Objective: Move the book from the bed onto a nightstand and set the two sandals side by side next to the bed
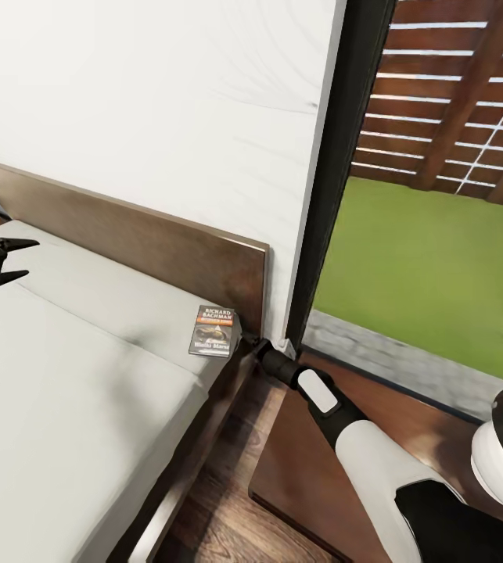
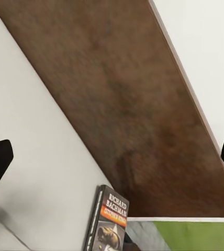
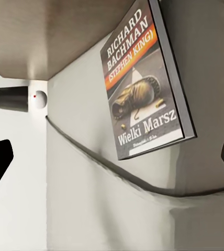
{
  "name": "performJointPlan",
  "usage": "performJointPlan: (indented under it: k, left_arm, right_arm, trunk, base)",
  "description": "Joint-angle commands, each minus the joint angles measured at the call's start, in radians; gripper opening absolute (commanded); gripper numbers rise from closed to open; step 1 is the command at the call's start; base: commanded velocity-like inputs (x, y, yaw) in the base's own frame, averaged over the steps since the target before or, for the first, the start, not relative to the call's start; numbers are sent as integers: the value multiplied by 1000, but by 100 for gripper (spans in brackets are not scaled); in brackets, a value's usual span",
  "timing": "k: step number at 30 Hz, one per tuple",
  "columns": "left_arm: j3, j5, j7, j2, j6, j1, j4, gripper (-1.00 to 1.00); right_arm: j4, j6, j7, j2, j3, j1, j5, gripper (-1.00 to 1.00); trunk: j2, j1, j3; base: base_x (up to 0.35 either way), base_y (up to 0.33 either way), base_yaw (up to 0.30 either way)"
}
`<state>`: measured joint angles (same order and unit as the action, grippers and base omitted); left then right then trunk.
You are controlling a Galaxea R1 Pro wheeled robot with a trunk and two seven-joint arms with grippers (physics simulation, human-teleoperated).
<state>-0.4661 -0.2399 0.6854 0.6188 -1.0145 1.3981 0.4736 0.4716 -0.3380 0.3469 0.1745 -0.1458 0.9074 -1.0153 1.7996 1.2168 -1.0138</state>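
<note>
The book point(image 1: 213, 331) lies flat on the bed's grey mattress point(image 1: 71, 375), in the corner by the dark headboard point(image 1: 165, 246). Its cover reads "Richard Bachman" and "Wielki Marsz" in the right wrist view point(image 3: 146, 83). My right gripper point(image 1: 251, 344) sits low at the bed's edge just right of the book, open point(image 3: 112, 157), with the book ahead of its fingertips and nothing between them. My left gripper point(image 1: 5, 262) hovers open over the mattress far to the left; its wrist view point(image 2: 112, 162) catches the book point(image 2: 109, 219) at a distance. The sandals are out of view.
The nightstand point(image 1: 298, 461) stands right beside the bed, under my right forearm. Behind it a black-framed window point(image 1: 345, 156) shows grass and a slatted fence. A strip of wood floor point(image 1: 220, 500) runs between bed frame and nightstand. White wall rises behind the headboard.
</note>
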Motion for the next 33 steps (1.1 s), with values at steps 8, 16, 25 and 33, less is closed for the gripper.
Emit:
performJointPlan:
  k: [8,16,25,33]
  left_arm:
    - [-4,-10,-1,-1,-5,11,-1,100]
    - [-3,-13,-4,-1,-6,15,-9,100]
    - [-2,-13,-4,1,-6,16,-12,100]
    - [-2,-13,-4,3,-6,16,-12,100]
  right_arm:
    - [-1,-4,26,0,-3,1,-4,100]
    - [-1,-17,58,0,-4,1,-3,100]
    - [-1,-20,99,0,-5,1,-3,100]
    - [-1,-21,123,0,-11,1,-3,100]
  trunk:
    - [0,0,-10]
    - [0,0,-20]
    - [0,0,-32]
    - [0,0,-43]
  base:
    - [0,0,0]
    - [0,0,0]
    - [0,0,0]
    - [0,0,0]
